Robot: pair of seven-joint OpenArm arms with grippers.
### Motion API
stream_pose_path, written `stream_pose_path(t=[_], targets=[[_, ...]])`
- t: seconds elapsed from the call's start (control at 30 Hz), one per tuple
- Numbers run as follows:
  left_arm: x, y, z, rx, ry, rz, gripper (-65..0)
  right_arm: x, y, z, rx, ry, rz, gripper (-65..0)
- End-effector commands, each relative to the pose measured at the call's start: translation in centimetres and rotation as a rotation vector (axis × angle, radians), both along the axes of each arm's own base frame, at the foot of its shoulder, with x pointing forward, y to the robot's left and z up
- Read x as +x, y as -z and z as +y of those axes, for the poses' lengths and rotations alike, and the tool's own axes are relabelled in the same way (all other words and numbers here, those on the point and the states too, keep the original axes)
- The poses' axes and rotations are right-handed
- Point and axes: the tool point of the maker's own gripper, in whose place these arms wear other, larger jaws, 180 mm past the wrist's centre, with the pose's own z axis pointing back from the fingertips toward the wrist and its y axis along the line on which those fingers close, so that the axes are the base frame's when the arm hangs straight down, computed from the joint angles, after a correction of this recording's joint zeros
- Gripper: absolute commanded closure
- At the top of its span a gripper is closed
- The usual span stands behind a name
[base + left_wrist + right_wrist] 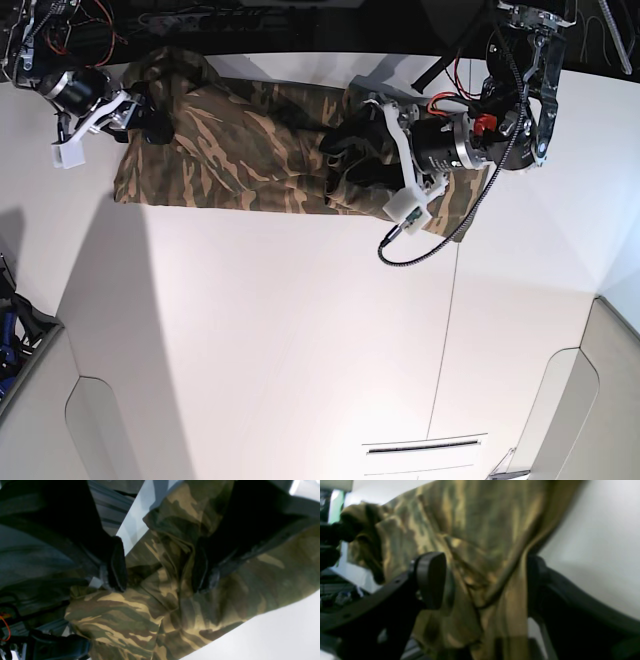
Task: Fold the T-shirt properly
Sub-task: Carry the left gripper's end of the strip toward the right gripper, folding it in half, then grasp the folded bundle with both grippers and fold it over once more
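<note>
Left wrist view: the left gripper (160, 565) has its jaws spread wide, a bunched ridge of the T-shirt (140, 620) rising between them, clamped by neither pad; the cloth runs off the bottom edge.

Right wrist view, blurred: the right gripper (485, 580) also stands wide, with cloth hanging between the jaws, seemingly loose.

Base view: the shirt lies along the white table (300, 330)'s far edge, its ends partly hidden under both arms.
</note>
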Motion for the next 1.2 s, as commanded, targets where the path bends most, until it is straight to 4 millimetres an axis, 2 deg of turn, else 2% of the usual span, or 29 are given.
stream_pose_path(t=[0.0, 0.23, 0.3, 0.37, 0.47, 0.5, 0.6, 0.7, 0.83, 0.97, 1.07, 1.17], targets=[[0.5, -1.1, -0.2, -0.03, 0.002, -0.033, -43.4, 0.3, -0.4, 0.2, -0.003, -0.019, -0.017, -43.9], [0.4, -1.1, -0.2, -0.028, 0.005, -0.033, -43.3, 0.2, 0.4, 2.3, 0.003, -0.022, -0.021, -43.6], [0.4, -1.2, -0.3, -0.027, 0.006, -0.035, -43.3, 0.3, 0.6, 2.5, -0.007, -0.014, -0.025, -40.4], [0.5, -1.2, -0.2, -0.027, 0.004, -0.038, -43.3, 0.4, 0.8, 2.5, -0.018, -0.01, -0.028, -27.3], [1.0, -1.4, 0.5, -0.023, -0.02, -0.047, -43.3, 0.6, 0.7, 2.3, -0.028, -0.004, -0.039, -1.3], [1.3, -1.5, 0.9, -0.02, -0.034, -0.052, -43.3, 0.7, 0.7, 2.2, -0.034, -0.007, -0.041, 0.0], [2.4, -1.9, 2.8, -0.008, -0.098, -0.073, -43.3, 1.4, 0.5, 1.8, -0.046, 0.0, -0.054, 0.0], [3.5, -2.6, 5.2, -0.005, -0.175, -0.095, -43.3, 2.6, -0.3, 0.3, -0.066, 0.034, -0.085, 0.0], [4.4, -3.2, 8.2, 0.012, -0.257, -0.107, -43.3, 4.3, -1.9, -3.7, -0.147, 0.064, -0.131, 0.0], [4.4, -3.1, 10.7, 0.051, -0.314, -0.094, -43.3, 6.0, -4.1, -8.0, -0.256, 0.062, -0.171, 0.0], [3.6, -2.5, 11.4, 0.061, -0.335, -0.072, -43.3, 7.5, -6.0, -10.3, -0.327, 0.034, -0.184, 0.0], [2.2, -1.8, 10.8, 0.034, -0.327, -0.031, -43.3, 9.4, -8.8, -11.1, -0.324, -0.001, -0.222, 0.0]])
